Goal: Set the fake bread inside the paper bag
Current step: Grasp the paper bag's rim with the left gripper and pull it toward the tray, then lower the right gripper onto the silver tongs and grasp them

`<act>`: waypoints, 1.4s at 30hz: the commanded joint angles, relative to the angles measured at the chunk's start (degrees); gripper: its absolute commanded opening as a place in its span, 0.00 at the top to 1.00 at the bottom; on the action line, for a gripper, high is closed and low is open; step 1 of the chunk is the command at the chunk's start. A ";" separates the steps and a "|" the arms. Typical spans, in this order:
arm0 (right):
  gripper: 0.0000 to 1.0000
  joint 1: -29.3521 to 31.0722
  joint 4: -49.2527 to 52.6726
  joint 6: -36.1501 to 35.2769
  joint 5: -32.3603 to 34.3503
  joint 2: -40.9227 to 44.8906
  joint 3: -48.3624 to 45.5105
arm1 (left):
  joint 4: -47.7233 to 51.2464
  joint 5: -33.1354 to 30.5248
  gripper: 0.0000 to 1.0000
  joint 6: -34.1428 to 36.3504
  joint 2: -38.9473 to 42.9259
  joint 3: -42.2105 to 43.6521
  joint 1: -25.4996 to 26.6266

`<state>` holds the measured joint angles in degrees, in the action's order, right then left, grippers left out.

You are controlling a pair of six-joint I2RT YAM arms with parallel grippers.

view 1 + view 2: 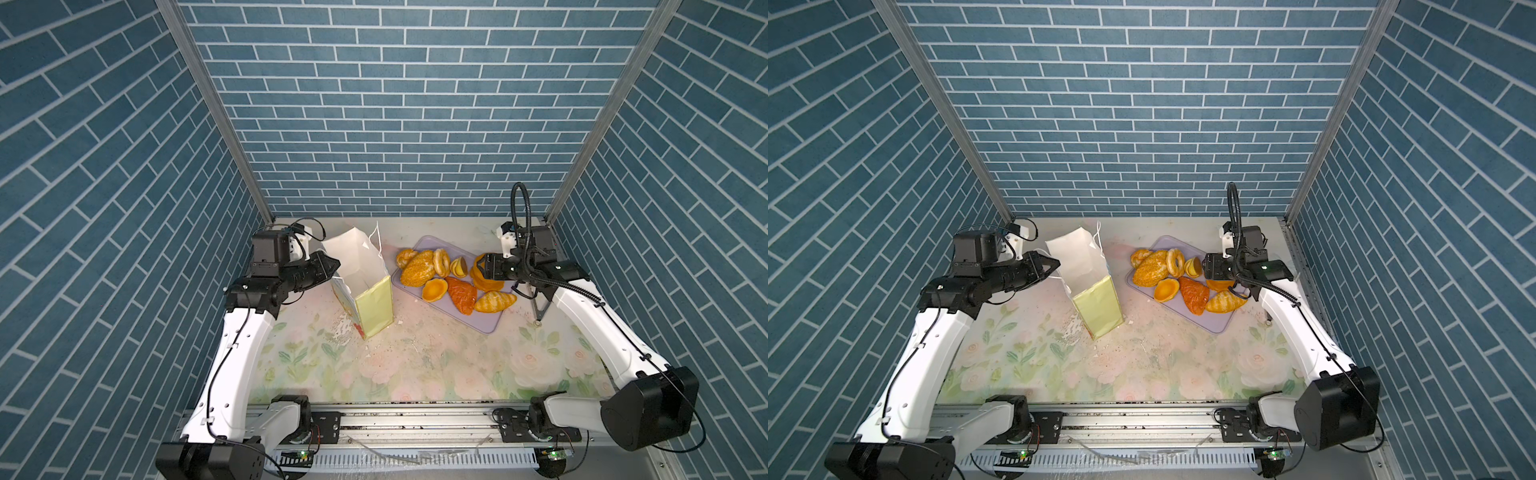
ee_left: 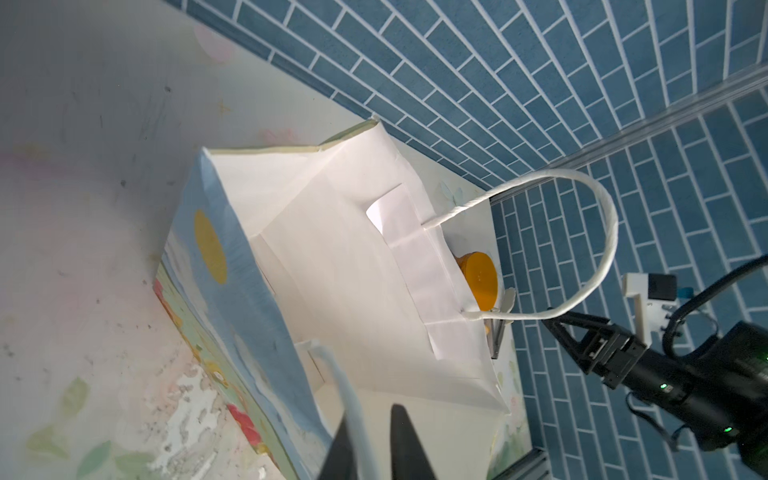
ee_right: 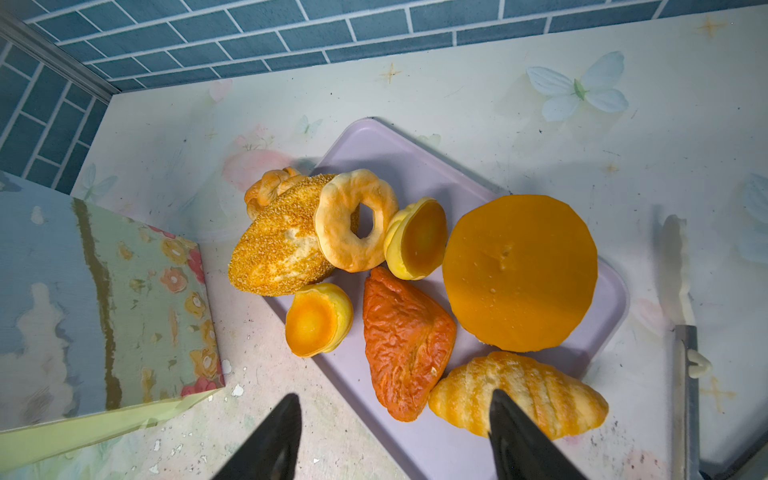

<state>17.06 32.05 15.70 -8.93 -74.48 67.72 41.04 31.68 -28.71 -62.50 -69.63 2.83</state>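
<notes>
Right claw [image 1: 478, 268] spread over the fake bread [image 1: 417, 268]; left claw [image 1: 334, 264] at paper bag [image 1: 374, 307].
Bread heaped on lavender tray [image 1: 486, 324] on the counter [image 1: 415, 365], beneath right claw. Left claw slightly parted around near handle cord [image 2: 353, 399]; bag upright beside tray.

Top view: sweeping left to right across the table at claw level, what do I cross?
In a top view: left claw → paper bag → seeded loaf → bagel → tart shell → right claw.
</notes>
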 commanded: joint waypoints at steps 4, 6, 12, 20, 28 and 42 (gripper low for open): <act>0.21 0.28 3.11 3.87 5.86 -0.41 2.60 | 5.82 -7.53 0.40 6.26 1.11 -4.97 0.25; 0.19 0.26 5.64 4.11 7.69 -1.45 3.95 | 7.60 -11.05 0.35 7.54 0.93 -6.98 0.25; 0.16 -2.92 10.29 7.50 9.77 -2.01 5.34 | 8.93 -16.05 0.26 10.17 -0.10 -11.24 0.25; 0.10 -13.50 15.77 10.76 9.40 -1.81 0.37 | 9.86 -18.59 0.20 10.09 -2.41 -16.94 0.25; 0.09 -20.95 14.40 5.61 7.89 -5.04 -4.43 | 11.30 -19.76 0.20 12.84 -2.33 -17.30 0.25; 0.10 -28.91 8.04 -0.84 6.99 -13.59 -10.06 | 13.15 -19.91 0.20 11.58 -0.52 -14.96 0.25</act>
<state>-11.66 41.74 17.50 -1.34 -86.63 57.98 52.86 12.40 -17.08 -63.86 -85.34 2.92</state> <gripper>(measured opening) 0.901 0.802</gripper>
